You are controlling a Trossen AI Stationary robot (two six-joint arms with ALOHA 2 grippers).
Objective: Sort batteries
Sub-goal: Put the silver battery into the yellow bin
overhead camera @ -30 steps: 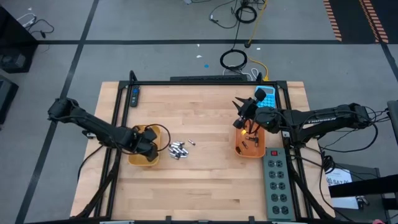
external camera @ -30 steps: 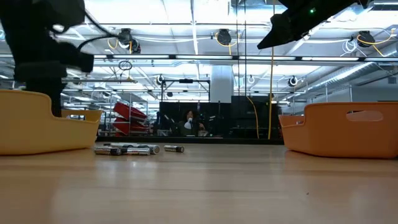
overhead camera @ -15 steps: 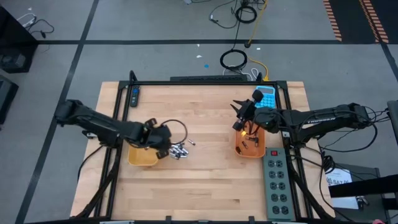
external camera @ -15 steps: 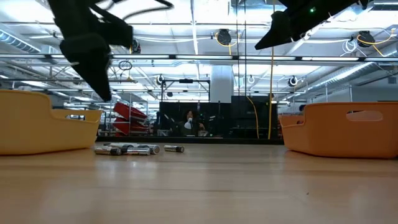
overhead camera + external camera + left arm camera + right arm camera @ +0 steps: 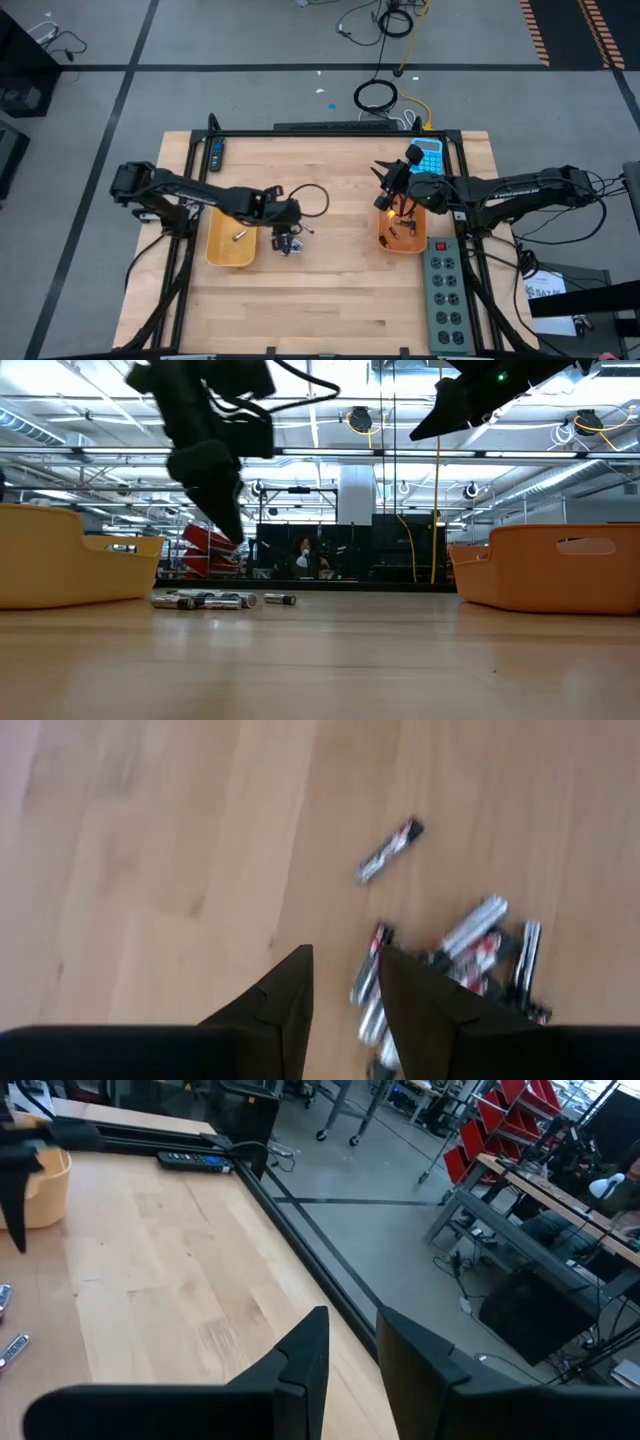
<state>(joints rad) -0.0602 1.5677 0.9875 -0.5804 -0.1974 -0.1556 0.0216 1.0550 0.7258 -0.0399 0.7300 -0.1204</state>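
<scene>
Several small silvery batteries with dark ends [image 5: 289, 241] lie in a loose pile on the wood between the two trays; they also show in the low view [image 5: 205, 600] and the left wrist view [image 5: 470, 945]. One battery [image 5: 390, 850] lies apart from them. My left gripper [image 5: 287, 224] [image 5: 345, 1005] hangs open just above the pile, fingers pointing down [image 5: 230, 520]. A single battery [image 5: 238, 236] lies in the yellow left tray [image 5: 222, 250]. The orange right tray [image 5: 400, 243] holds a few dark batteries. My right gripper [image 5: 381, 172] [image 5: 350, 1345] is open, raised above that tray's far left corner.
A black remote [image 5: 218, 155] and a blue calculator [image 5: 428, 155] lie near the far edge. A grey power strip [image 5: 447, 295] lies by the right edge. Black frame rails [image 5: 190, 200] run along the table's sides. A cable loop [image 5: 312, 200] trails off my left wrist.
My left gripper has travelled from over the yellow left tray toward the table's right and now hangs above the battery pile. The battery in the left tray, covered by the gripper before, now shows. The pile has not moved.
</scene>
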